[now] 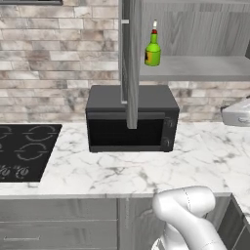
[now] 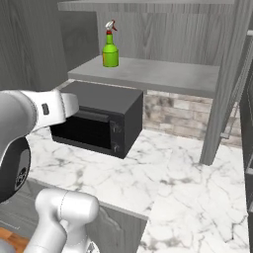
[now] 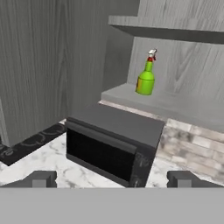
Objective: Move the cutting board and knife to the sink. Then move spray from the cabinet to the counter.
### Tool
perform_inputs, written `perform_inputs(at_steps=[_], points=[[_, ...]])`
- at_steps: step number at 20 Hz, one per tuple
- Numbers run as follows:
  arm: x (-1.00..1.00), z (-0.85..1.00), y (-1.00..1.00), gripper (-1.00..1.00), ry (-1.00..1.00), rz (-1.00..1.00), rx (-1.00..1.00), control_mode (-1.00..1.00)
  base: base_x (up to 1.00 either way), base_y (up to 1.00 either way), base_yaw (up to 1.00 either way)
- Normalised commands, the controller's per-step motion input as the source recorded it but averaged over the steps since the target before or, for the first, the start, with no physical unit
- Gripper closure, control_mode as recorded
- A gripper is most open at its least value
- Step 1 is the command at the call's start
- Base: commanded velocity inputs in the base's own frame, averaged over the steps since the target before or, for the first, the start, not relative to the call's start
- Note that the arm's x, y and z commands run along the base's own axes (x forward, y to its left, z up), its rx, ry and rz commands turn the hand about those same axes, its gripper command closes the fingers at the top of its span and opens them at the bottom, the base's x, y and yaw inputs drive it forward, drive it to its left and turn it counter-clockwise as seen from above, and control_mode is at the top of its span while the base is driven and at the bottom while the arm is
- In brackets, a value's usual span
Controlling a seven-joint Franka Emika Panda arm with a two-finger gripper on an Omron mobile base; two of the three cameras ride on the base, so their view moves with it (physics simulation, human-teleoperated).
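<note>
The tool point(image 3: 112, 179) is seen with its 2 finger tips spread wide apart at the bottom of the hand view, and nothing is held between them. It is aimed across the counter point(image 3: 52, 164) toward the open cabinet point(image 3: 175, 57), well short of it.

Just ahead, a black microwave point(image 3: 111, 144) is seen standing on the marble. Above and behind it, the spray point(image 3: 146, 76) is found upright on the cabinet's lower shelf point(image 3: 175, 105), near that shelf's left end, untouched.

On progress: the cabinet door point(image 1: 131, 63) is already swung open, so the spray is exposed for reaching. The spray leg is judged as barely begun, with the approach, grasp, lift and set-down on the counter all left to be done. How the cutting board and knife leg stands cannot be judged from here.

Between the views, differences are noted. A black cooktop point(image 1: 24, 151) at the counter's left is shown partly by the left base view, with the door edge-on in front of the microwave. The white arm point(image 2: 29, 123) raised over the counter is given by the right base view, along with the open marble to the microwave's right where the spray could be set.
</note>
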Motion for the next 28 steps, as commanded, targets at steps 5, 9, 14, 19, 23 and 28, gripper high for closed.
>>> perform_inputs(at_steps=[5, 9, 14, 19, 23, 28], points=[[0.19, 0.09, 0.00, -1.00, -0.12, 0.00, 0.02, -1.00, 0.00, 0.00, 0.00], [0.15, 0.18, 0.00, -1.00, -0.10, 0.00, 0.06, -1.00, 0.00, 0.00, 0.00], [0.11, 0.19, 0.00, -1.00, -0.08, 0.02, 0.14, -1.00, 0.00, 0.00, 0.00], [0.16, 0.17, 0.00, -1.00, -0.06, 0.04, 0.15, -1.00, 0.00, 0.00, 0.00], [0.15, 0.21, 0.00, -1.00, -0.10, 0.04, 0.07, -1.00, 0.00, 0.00, 0.00], [0.28, 0.07, 0.20, -1.00, -0.15, -0.01, -0.01, -1.00, 0.00, 0.00, 0.00]])
